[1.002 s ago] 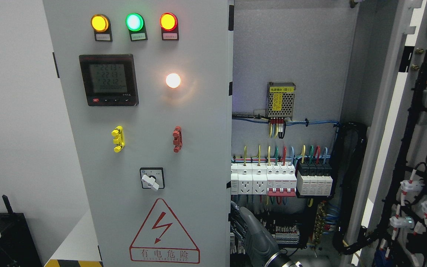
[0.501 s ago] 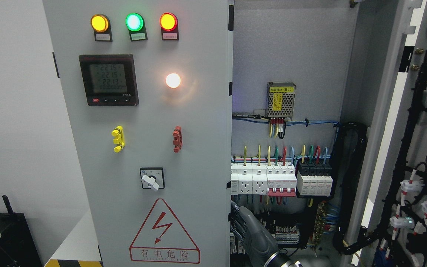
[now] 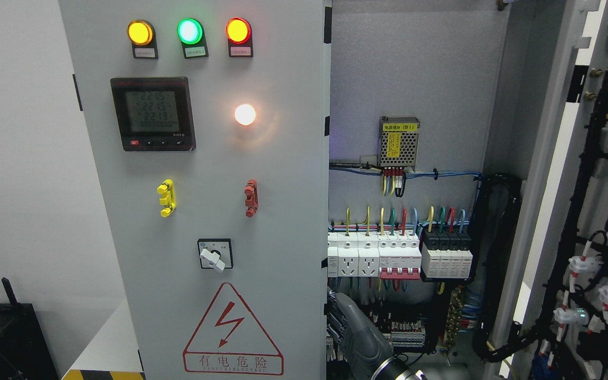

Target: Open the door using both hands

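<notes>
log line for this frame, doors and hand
right grey cabinet door: swung open | left grey panel door: shut | grey robot hand: at left door's inner edge, low | fingers: unclear

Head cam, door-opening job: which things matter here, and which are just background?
Job:
left cabinet door, not swung open
right cabinet door, swung open
right hand, at the left door's inner edge

Background:
power supply module
circuit breakers
black case, lower left

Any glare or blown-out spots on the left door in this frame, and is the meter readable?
Head view: the white lamp is blown out, casting a warm halo on the left door; the meter digits are faint and soft; the hand at the bottom edge looks sharp.
</notes>
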